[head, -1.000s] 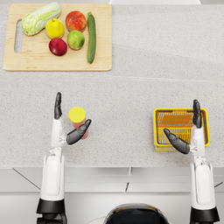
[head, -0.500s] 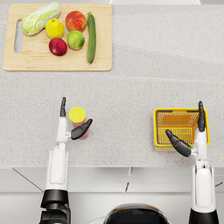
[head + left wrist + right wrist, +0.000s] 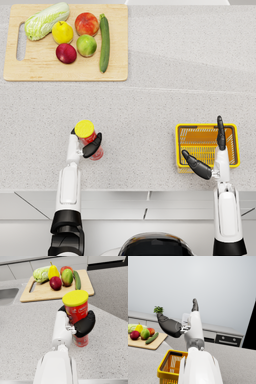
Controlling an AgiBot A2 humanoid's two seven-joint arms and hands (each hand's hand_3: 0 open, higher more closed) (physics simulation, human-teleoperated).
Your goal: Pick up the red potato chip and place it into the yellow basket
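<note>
White arms (image 3: 68, 186); dark hands (image 3: 91, 145); black elbows.

Left hand (image 3: 81, 327) grips red chip can (image 3: 76, 316) — upright on counter (image 3: 25, 333).

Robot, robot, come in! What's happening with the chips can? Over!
Left hand wrapped around red chip can, can upright on the counter. Right hand open above yellow basket. Nothing between can and basket.
</note>
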